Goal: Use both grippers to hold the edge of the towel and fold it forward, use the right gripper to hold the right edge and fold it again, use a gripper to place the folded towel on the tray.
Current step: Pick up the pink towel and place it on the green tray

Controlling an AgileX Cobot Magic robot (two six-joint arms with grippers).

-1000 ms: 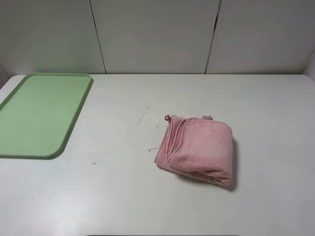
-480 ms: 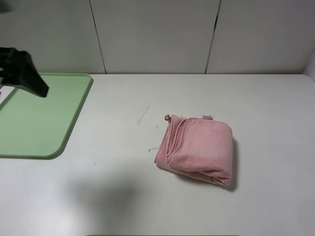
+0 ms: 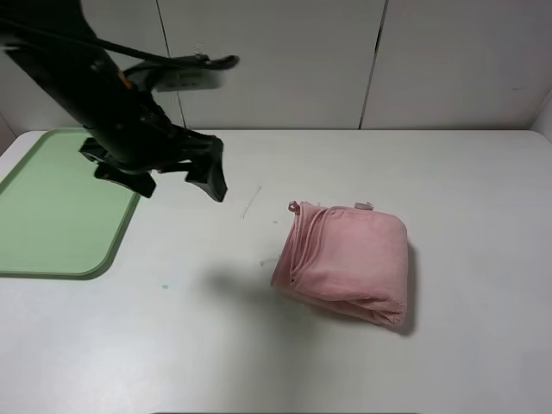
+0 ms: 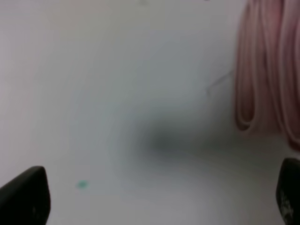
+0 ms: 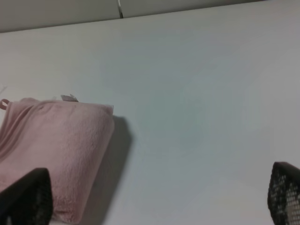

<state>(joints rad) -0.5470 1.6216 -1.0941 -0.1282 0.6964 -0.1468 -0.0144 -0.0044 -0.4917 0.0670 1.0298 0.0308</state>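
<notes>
The pink terry towel (image 3: 345, 263) lay folded into a plump, rounded bundle on the smooth white counter (image 3: 448, 172), right of centre. Its stitched hems were stacked in soft layers along its left side. A small loop (image 3: 293, 207) and what looked like a pale tag (image 3: 364, 205) sat at its far edge. The flat green plastic tray (image 3: 52, 224), round-cornered and low-rimmed, sat well apart at far left. The left gripper (image 3: 179, 185) hovered between them, black jaws spread and empty. The right gripper (image 5: 154, 201) also had its jaws spread, holding nothing.
</notes>
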